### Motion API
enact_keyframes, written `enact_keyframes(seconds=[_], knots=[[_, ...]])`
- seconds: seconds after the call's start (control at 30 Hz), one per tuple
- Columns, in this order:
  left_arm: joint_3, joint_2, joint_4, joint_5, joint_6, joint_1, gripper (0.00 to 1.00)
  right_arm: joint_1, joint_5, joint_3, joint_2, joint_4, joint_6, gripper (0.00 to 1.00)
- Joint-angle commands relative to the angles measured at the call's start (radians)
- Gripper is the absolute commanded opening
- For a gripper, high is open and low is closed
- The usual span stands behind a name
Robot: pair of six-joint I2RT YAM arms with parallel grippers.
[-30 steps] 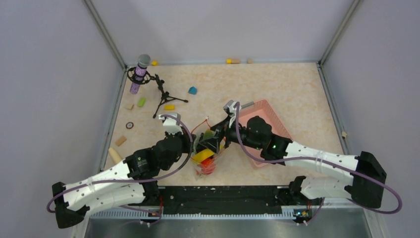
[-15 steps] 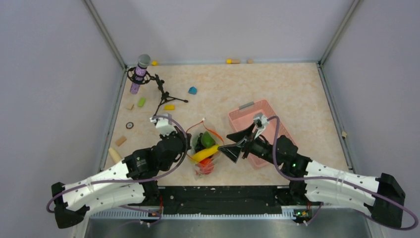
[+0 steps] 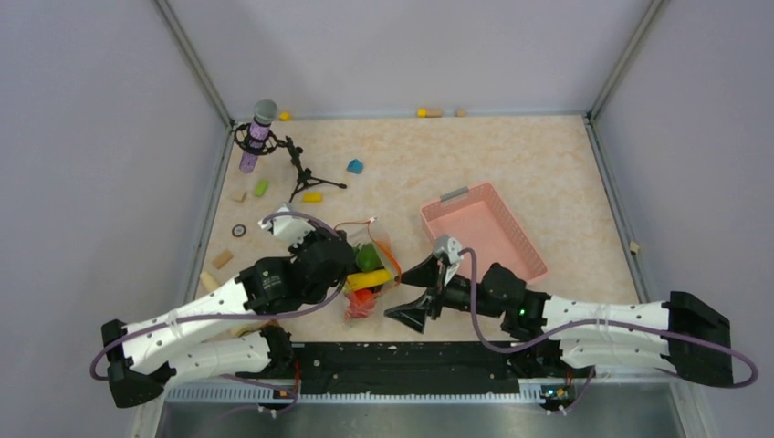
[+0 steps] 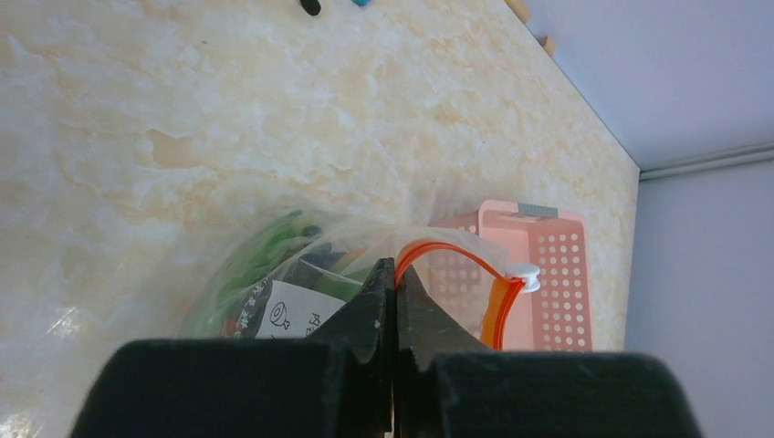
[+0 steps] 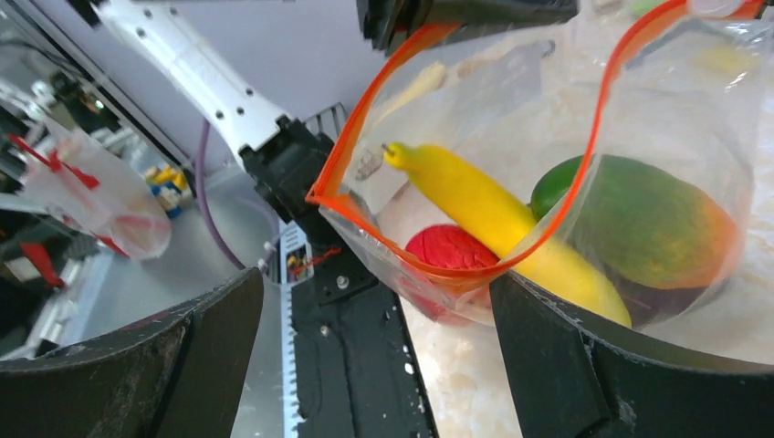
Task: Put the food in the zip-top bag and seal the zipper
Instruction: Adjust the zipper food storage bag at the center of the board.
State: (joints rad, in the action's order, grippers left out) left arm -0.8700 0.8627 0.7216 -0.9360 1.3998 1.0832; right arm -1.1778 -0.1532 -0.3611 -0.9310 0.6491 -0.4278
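Top external view has the zip-top bag (image 3: 363, 301) lying on the tabletop (image 3: 511, 164) in the lower middle of the frame, between both arms, with the pink basket (image 3: 484, 239) to its right. At the bag's left side the left tool (image 3: 350, 266) is closed tight on the rim. In the left wrist view its fingers pinch the orange zipper (image 4: 494, 306) itself, and the white slider (image 4: 523, 271) sits at the right end of that strip. Just right of the bag, the right tool (image 3: 411, 294) is spread wide and holds nothing. In the right wrist view the mouth gapes open, and a banana (image 5: 475, 205), a red tomato (image 5: 447, 248) and a green piece (image 5: 630, 219) lie inside.

I judge the filling nearly done and the sealing next. To do it well, the left tool should hold the rim taut. The right tool should close narrow on the slider alone, not on loose film, and draw it straight along the whole strip, low over the tabletop so no food rolls out.
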Motion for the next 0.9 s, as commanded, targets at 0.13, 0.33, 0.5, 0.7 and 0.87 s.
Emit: enact_keyframes(seconds=[0.13, 0.33, 0.5, 0.7, 0.87], knots=[[-0.058, 0.049, 0.007, -0.034, 0.070, 0.002, 0.00, -0.110, 0.394, -0.098, -0.118, 0.041, 0.113, 0.92], [0.030, -0.013, -0.075, 0.016, 0.048, 0.002, 0.00, -0.111, 0.583, -0.146, -0.214, 0.056, -0.003, 0.86], [0.081, -0.069, -0.115, 0.031, 0.032, 0.003, 0.00, -0.109, 0.592, -0.236, -0.284, -0.048, -0.010, 0.39], [0.091, -0.112, -0.191, 0.138, -0.161, 0.001, 0.00, -0.090, 0.648, -0.326, -0.304, -0.141, 0.092, 0.00], [0.148, -0.163, -0.384, 0.370, -0.444, 0.002, 0.22, 0.115, 0.206, -0.427, -0.323, -0.209, 0.138, 0.00]])
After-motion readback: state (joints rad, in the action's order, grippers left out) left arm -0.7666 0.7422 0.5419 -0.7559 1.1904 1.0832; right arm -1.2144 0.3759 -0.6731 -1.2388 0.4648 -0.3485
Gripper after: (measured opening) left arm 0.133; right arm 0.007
